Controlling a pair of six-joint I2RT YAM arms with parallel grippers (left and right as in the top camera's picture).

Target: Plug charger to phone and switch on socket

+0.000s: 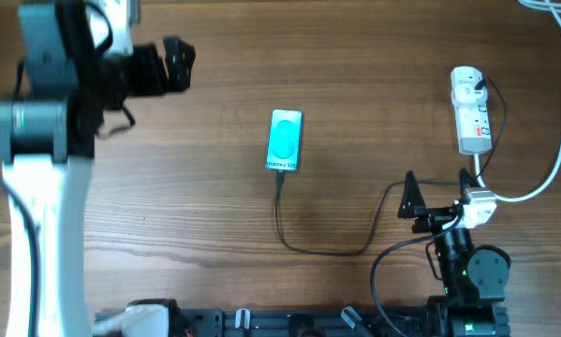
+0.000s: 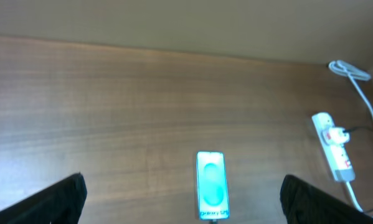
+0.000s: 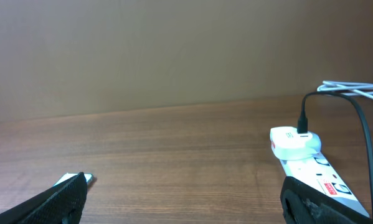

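The phone point(image 1: 285, 140) lies screen-up mid-table, its cyan screen lit. It also shows in the left wrist view point(image 2: 211, 185). The thin black charger cable point(image 1: 299, 247) runs from the phone's near end, loops across the table and goes up to the white socket strip point(image 1: 473, 112) at the far right, where it enters a white adapter point(image 3: 294, 142). The strip with its red marks also shows in the right wrist view point(image 3: 323, 173). My left gripper point(image 1: 179, 64) is open and empty, high at the far left point(image 2: 183, 183). My right gripper point(image 1: 437, 185) is open and empty, near the strip point(image 3: 183, 186).
A thick white cable point(image 1: 542, 183) curves from the strip's near end along the right edge to the far right corner. The left arm's white body point(image 1: 36, 187) spans the left side. The right arm's base point(image 1: 467, 271) sits at the near right edge.
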